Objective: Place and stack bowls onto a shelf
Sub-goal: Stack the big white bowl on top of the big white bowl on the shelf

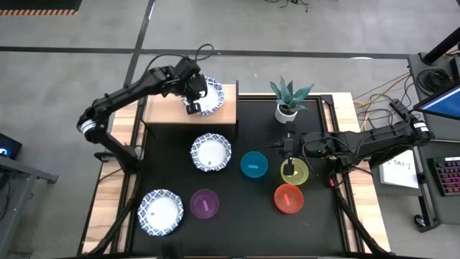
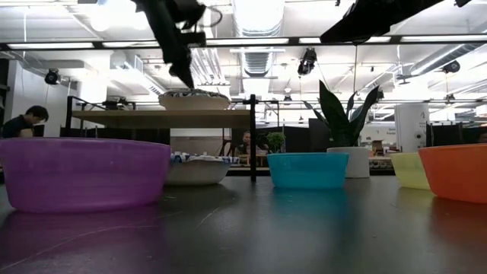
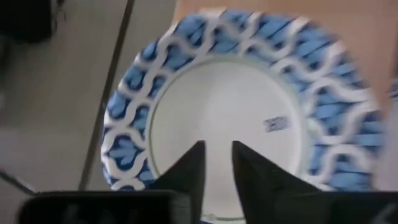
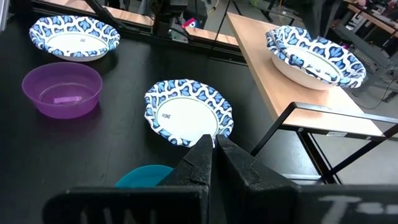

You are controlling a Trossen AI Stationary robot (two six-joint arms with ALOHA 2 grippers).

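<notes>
A blue-and-white patterned bowl (image 1: 210,97) sits on the wood-topped shelf (image 1: 172,111) at the table's far left, reaching over the shelf's far edge. My left gripper (image 3: 217,149) slants down over the bowl's white centre (image 3: 224,106), its fingers a narrow gap apart with nothing between them. Two more patterned bowls (image 1: 211,152) (image 1: 161,211) lie on the black table. My right gripper (image 4: 213,143) hangs shut above the table between the blue bowl (image 1: 254,164) and the yellow bowl (image 1: 294,173). My left gripper stands over the inside of the bowl on the shelf, coming from above at a slant. I cannot tell whether its fingertips (image 3: 198,155) touch the bowl. The bowl rests on the shelf top (image 2: 194,100).
A purple bowl (image 1: 205,203) and a red bowl (image 1: 289,198) stand near the table's front. A potted plant (image 1: 290,101) stands at the far edge, right of the shelf. Bare wood shows on the shelf's left half (image 1: 162,108).
</notes>
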